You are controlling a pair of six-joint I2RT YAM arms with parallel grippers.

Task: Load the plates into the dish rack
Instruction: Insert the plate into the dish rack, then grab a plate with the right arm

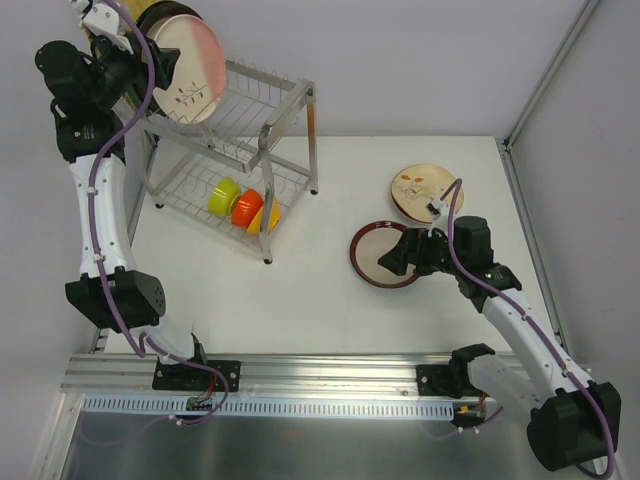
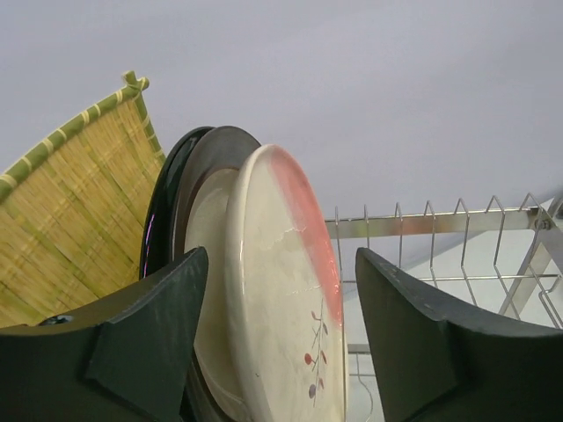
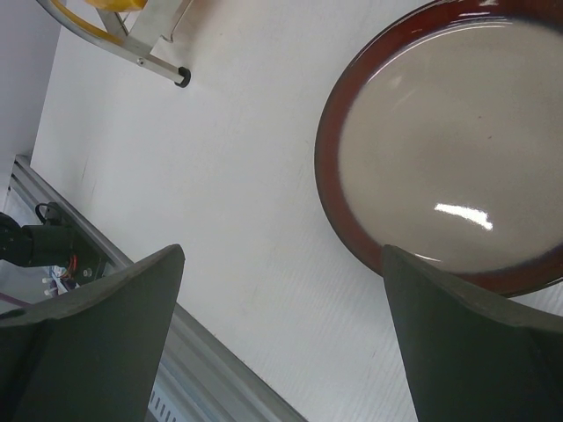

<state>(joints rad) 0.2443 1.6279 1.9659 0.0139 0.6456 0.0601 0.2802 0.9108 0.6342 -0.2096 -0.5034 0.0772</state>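
Observation:
On the upper tier of the dish rack (image 1: 292,96) a cream floral plate (image 1: 186,68) with a pink blush stands on edge. Behind it stand a dark-rimmed plate (image 2: 204,154) and a square yellow woven plate (image 2: 75,189). My left gripper (image 1: 138,38) is over them, open, and the cream plate (image 2: 281,290) rises between its jaws with a gap on the right side. A round dark-rimmed cream plate (image 1: 370,250) lies flat on the table. My right gripper (image 1: 396,257) hovers open at its near rim (image 3: 347,220) with nothing between the fingers. Another cream floral plate (image 1: 423,191) lies behind it.
Green (image 1: 222,196), orange (image 1: 246,207) and yellow (image 1: 266,217) bowls sit on the rack's lower tier. The upper tier's wire prongs (image 2: 440,224) stand free to the right of the plates. A metal rail (image 1: 320,372) runs along the table's near edge.

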